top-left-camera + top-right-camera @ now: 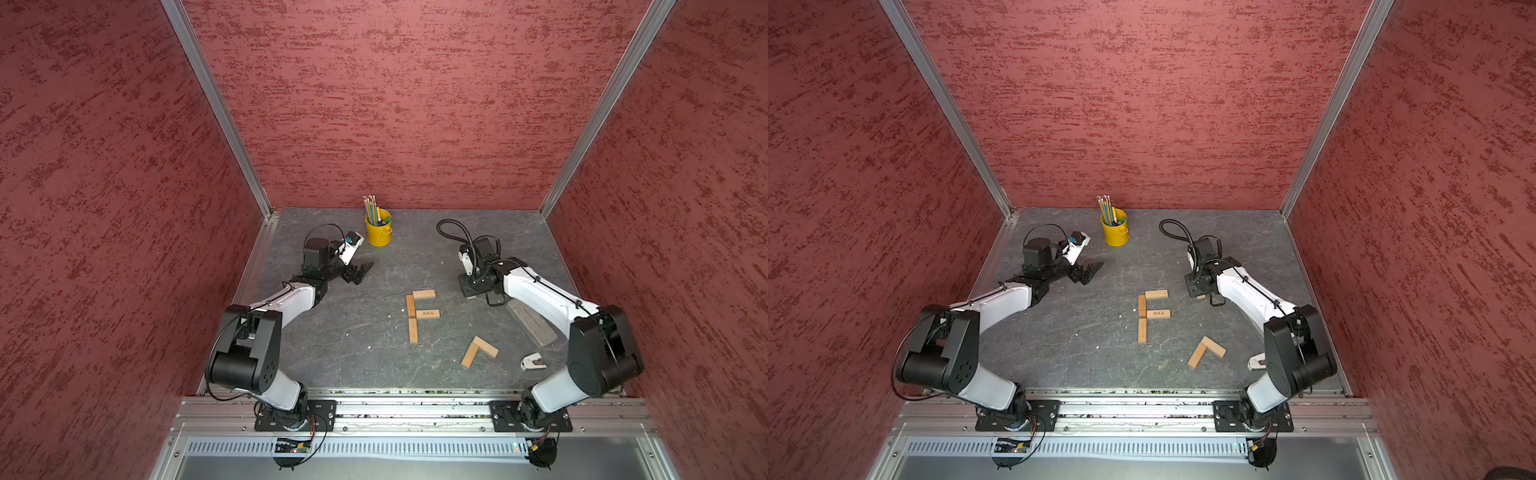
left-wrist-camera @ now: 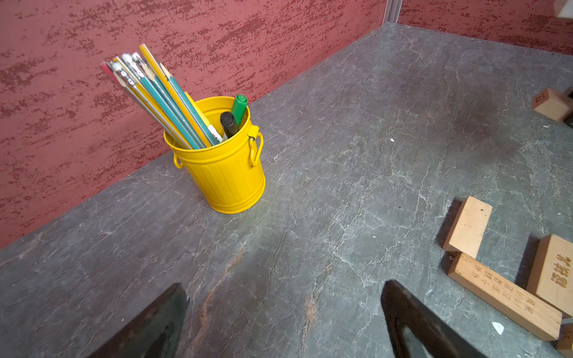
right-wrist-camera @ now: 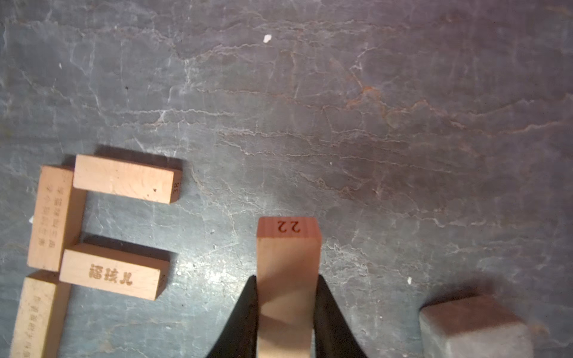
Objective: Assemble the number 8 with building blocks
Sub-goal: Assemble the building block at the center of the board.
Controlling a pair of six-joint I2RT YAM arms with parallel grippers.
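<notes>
The right gripper (image 3: 287, 288) is clamping a block (image 3: 288, 248), right of four laid blocks (image 1: 410, 307); the left gripper (image 2: 283, 297) is gaping wide near the cup (image 2: 229, 173).

A lab robot cell: red textured panels (image 1: 374, 104) in aluminium framing (image 1: 219, 108) box in a grey bench (image 1: 353, 353), with a left arm (image 1: 286, 297) and right arm (image 1: 540, 295) bolted to a rail (image 1: 415, 411) along its near edge.

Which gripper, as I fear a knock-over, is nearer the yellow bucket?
Left. The left gripper sits in front of the yellow bucket; the right gripper is farther off to its right, shut on a building block.
</notes>
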